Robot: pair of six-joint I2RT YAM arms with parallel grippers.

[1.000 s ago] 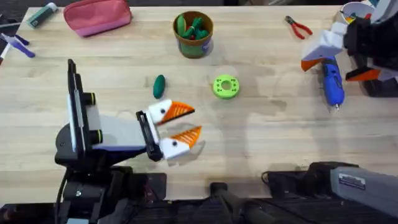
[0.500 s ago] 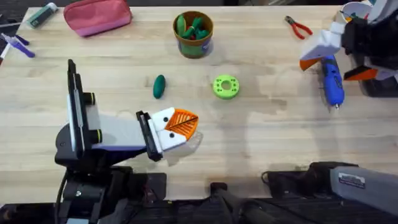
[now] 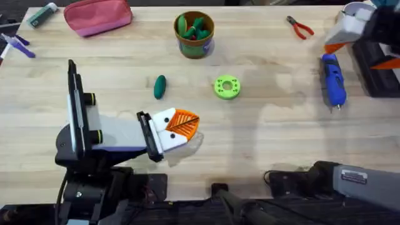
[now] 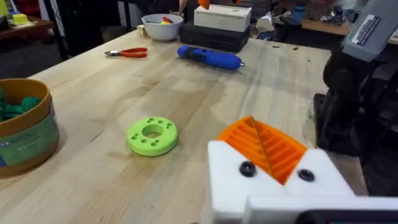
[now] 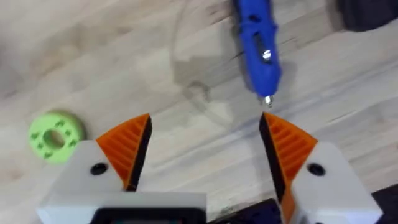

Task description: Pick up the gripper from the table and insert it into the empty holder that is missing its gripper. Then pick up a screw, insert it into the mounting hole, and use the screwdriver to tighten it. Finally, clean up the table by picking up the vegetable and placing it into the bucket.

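Note:
The blue screwdriver (image 3: 333, 80) lies on the table at the right, its bit pointing toward the near edge. My right gripper (image 3: 361, 55) hovers open just beyond it; in the right wrist view its orange pads (image 5: 130, 149) stand wide apart with the screwdriver (image 5: 255, 37) ahead. My left gripper (image 3: 181, 125) rests shut and empty at the near middle, its orange pads (image 4: 264, 146) pressed together. The dark green vegetable (image 3: 160, 86) lies just beyond it. The bucket (image 3: 194, 34) stands at the far middle, holding green pieces. The loose gripper, holder and screw are out of view.
A bright green ring (image 3: 227, 87) lies right of the vegetable. Red-handled pliers (image 3: 300, 27) lie at the far right, near a white bowl (image 4: 161, 26) and a black box (image 3: 378, 75). A pink pouch (image 3: 98, 15) sits at the far left.
My left gripper closed its fingers from open to shut. My right gripper drew back from over the screwdriver toward the far right corner.

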